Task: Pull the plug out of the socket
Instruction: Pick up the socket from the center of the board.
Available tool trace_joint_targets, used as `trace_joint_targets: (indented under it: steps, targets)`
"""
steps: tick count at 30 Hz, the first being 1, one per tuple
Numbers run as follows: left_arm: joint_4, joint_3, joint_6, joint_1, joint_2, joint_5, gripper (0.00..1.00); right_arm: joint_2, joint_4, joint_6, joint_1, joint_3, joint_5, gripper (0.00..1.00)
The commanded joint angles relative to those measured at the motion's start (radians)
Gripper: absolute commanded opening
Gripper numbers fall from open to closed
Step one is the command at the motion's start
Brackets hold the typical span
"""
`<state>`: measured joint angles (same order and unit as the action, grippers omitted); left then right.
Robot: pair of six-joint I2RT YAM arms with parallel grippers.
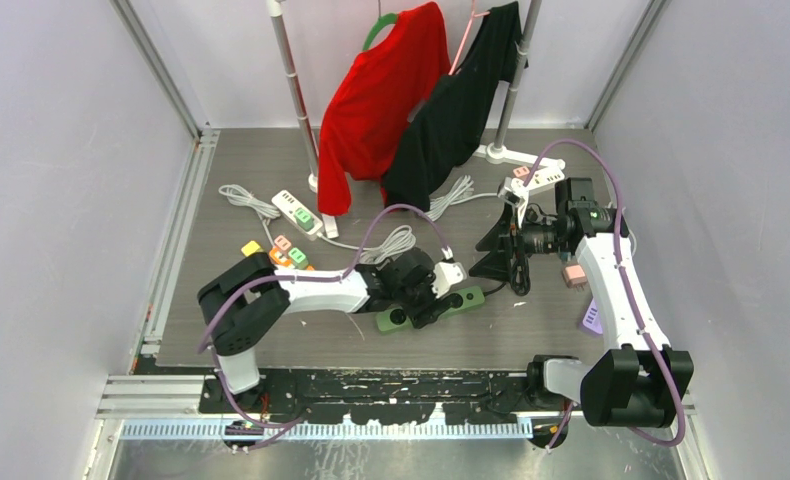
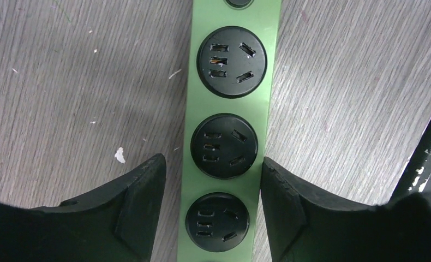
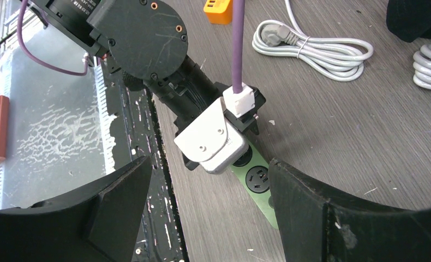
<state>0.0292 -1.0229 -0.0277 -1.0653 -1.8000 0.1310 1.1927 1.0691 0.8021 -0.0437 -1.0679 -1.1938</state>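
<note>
Power strip: green, flat on the table, near the front edge between the two arms.
Sockets: round and black, with their slots uncovered in the left wrist view.
Plug: cannot be made out.
Left claw: astride the strip and partly spread, one finger on each side, with a gap on one side.
Right claw: wide and holding nothing, raised to the right and facing the left wrist.
Beyond: a coiled white cable.
</note>
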Motion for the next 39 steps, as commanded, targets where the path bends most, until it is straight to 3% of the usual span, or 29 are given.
trace_joint_targets:
  steps: [1, 10, 12, 14, 19, 20, 24, 32, 39]
  targets:
    - [-0.008, -0.043, -0.022, -0.013, -0.014, -0.055, 0.62, -0.022, -0.024, 0.0, -0.005, -0.008, -0.011, 0.83]
    - [-0.02, -0.076, -0.031, -0.027, -0.05, -0.067, 0.62, -0.022, -0.024, -0.002, -0.005, -0.008, -0.011, 0.83]
    - [-0.025, -0.081, -0.031, -0.027, -0.058, -0.067, 0.59, -0.022, -0.025, -0.001, -0.005, -0.009, -0.011, 0.83]
    - [-0.027, -0.084, -0.031, -0.027, -0.062, -0.068, 0.5, -0.022, -0.024, -0.002, -0.006, -0.009, -0.01, 0.83]
    - [-0.029, -0.071, -0.038, -0.027, -0.046, -0.075, 0.03, -0.023, -0.023, -0.002, -0.006, -0.011, -0.01, 0.83]
    - [-0.03, -0.063, -0.039, -0.027, -0.035, -0.08, 0.0, -0.023, -0.022, -0.001, -0.006, -0.012, -0.01, 0.83]
    - [-0.036, 0.001, -0.028, -0.027, 0.049, -0.106, 0.0, -0.026, -0.021, -0.002, -0.005, -0.013, -0.007, 0.83]
    - [-0.043, 0.197, 0.043, -0.027, 0.365, -0.205, 0.0, -0.031, -0.017, -0.004, -0.005, -0.02, -0.012, 0.83]
    - [0.096, 0.283, 0.134, -0.025, 0.651, -0.291, 0.0, -0.033, -0.012, -0.006, -0.005, -0.028, -0.018, 0.83]
